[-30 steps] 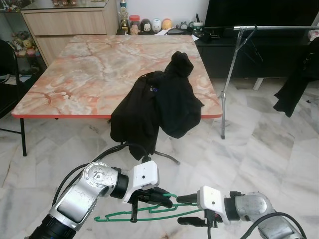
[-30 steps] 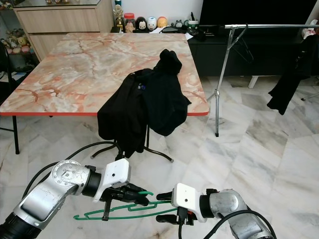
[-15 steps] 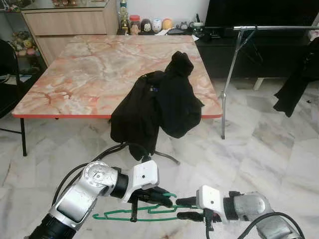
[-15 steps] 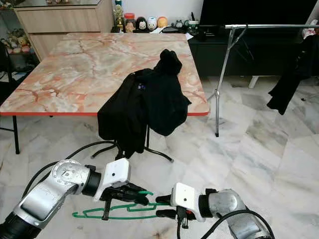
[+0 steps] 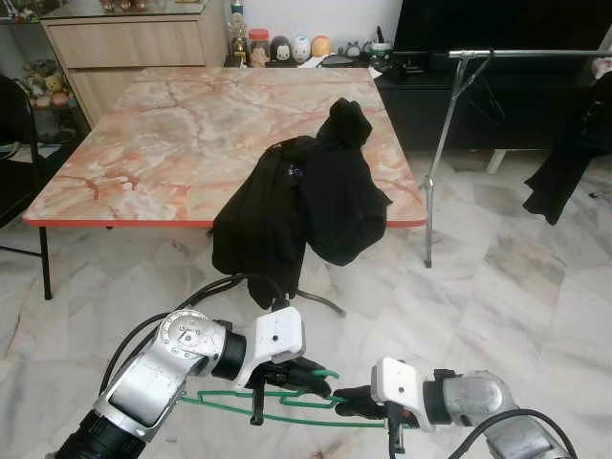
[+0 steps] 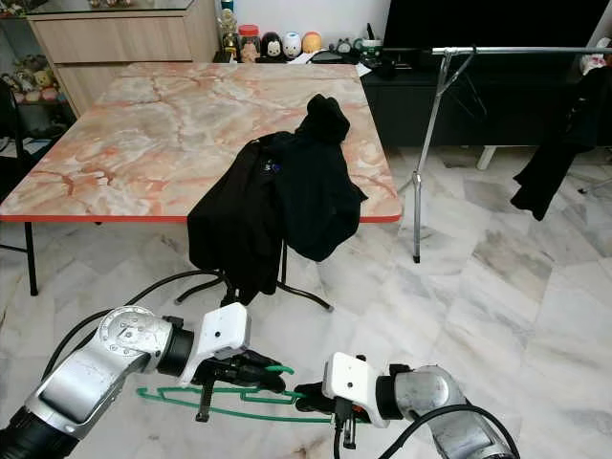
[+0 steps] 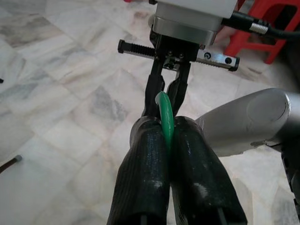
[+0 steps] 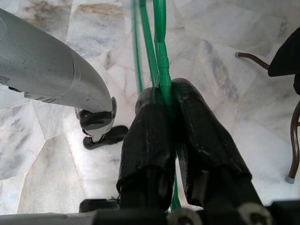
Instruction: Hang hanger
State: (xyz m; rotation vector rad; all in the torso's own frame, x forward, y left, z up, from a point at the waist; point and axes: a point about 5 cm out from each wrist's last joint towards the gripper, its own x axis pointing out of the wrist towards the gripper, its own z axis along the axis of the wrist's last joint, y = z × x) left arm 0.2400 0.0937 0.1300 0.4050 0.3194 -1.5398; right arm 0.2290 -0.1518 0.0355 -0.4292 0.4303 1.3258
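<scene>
Hanger [image 5: 277, 406]: green, held low over the marble floor [image 5: 516, 296], in front of you, between both arms. Left gripper [image 5: 308, 376] has its jaws clamped on the hook end; the left wrist view shows the green wire pinched tight between both fingers [image 7: 145, 173]. Right gripper [image 6: 311, 397] is clamped on the upper arm from the other side; the right wrist view shows green wire squeezed between its fingers [image 8: 150, 140].

Change since a second ago: the right jaws were apart beside the hanger, now they're shut on it. The hanger's far end has come up. So you've got a two-handed hold, likely a regrasp or handover step.

Rail [image 5: 526, 54] stands well apart, beyond the counter [image 5: 143, 143], on the right, with a dark garment [image 5: 564, 163] hanging at its end. Black jacket [image 5: 296, 210] is draped over the counter's front edge.

Hanging hasn't started. Next you probably free one gripper, lift, and walk to the rail. Watch for the thin wire twisting with both holding.
</scene>
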